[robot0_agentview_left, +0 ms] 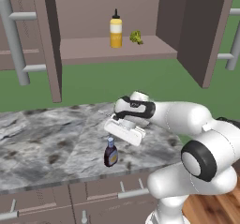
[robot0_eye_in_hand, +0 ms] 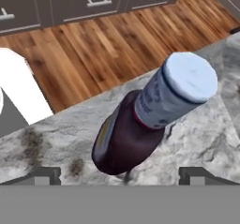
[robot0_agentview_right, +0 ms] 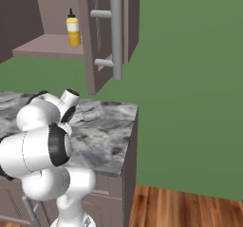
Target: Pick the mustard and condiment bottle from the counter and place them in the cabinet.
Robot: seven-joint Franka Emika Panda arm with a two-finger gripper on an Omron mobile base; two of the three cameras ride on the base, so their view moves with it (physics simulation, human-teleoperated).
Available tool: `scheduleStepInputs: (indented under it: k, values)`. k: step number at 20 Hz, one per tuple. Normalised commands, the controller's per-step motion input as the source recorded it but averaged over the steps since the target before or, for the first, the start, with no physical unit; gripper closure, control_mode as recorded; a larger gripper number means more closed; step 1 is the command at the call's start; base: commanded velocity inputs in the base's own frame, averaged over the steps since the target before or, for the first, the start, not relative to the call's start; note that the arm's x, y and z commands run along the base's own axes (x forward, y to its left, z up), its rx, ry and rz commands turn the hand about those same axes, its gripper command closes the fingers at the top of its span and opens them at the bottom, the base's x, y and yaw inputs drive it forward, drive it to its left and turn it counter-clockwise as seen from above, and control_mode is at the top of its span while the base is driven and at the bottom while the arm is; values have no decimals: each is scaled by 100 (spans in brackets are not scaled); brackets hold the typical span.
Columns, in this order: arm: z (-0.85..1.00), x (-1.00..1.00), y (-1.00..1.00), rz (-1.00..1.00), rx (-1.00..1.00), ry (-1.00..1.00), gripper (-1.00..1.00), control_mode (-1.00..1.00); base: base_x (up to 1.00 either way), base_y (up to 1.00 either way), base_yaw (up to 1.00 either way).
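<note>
Mustard sits upright on the cabinet shelf, half your job looks done. Your jaws hover spread above the condiment bottle, standing near the table edge, tips not yet flanking its cap so you can't drop straight down.

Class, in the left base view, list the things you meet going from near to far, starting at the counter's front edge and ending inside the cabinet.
Dark brown-maroon condiment bottle → white gripper → yellow mustard squeeze bottle on the brown cabinet shelf.
</note>
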Motion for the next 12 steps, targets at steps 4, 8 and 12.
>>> scheduleStepInputs:
  k: [4,8,12]
  values:
    - [-24,0,22,0,0,0,-100,-100,0,0,0]
    - [-19,0,23,0,0,0,-100,-100,0,0,0]
    - [-18,0,20,0,0,0,-100,-100,0,0,0]
